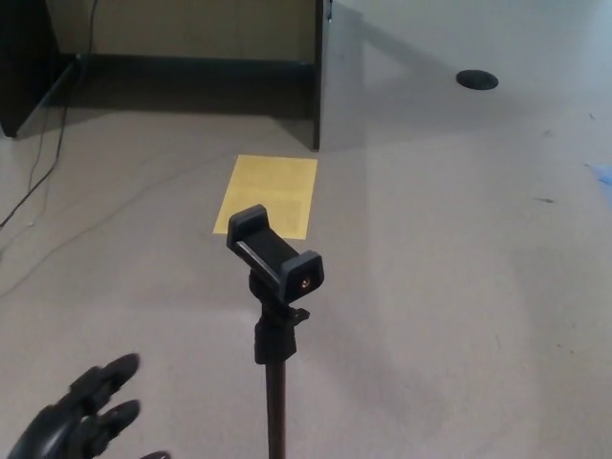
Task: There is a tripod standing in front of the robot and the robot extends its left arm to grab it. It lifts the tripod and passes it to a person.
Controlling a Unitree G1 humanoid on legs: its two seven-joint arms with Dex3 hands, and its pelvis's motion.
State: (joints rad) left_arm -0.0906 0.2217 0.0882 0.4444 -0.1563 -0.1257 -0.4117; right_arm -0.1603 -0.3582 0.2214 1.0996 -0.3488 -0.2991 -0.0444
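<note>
From my remote feed, grey smooth floor fills nearly everything, plain, with a few small specks toward 3 o'clock. At 12 o'clock a beige wall with a dark baseboard runs across the top, ending at a dark vertical panel edge, which casts a shadow over the floor beside it. Dark furniture block sits at 10 o'clock in the corner. Thin cables trail down from there across the floor toward 9 o'clock.

Tripod stands upright just below centre, its black pole dropping out of frame at 6 o'clock, its phone clamp head tilted, nothing in the clamp. Yellow paper sheet lies flat on the floor just past the tripod head at 12 o'clock from it.

My left hand shows at 7 o'clock, low corner, black fingers spread apart and holding nothing, well apart from the tripod pole. Right hand isn't on my feed.

Round black disc on the floor at 1 o'clock. Small blue scrap at the 3 o'clock edge, can't tell what it is.
</note>
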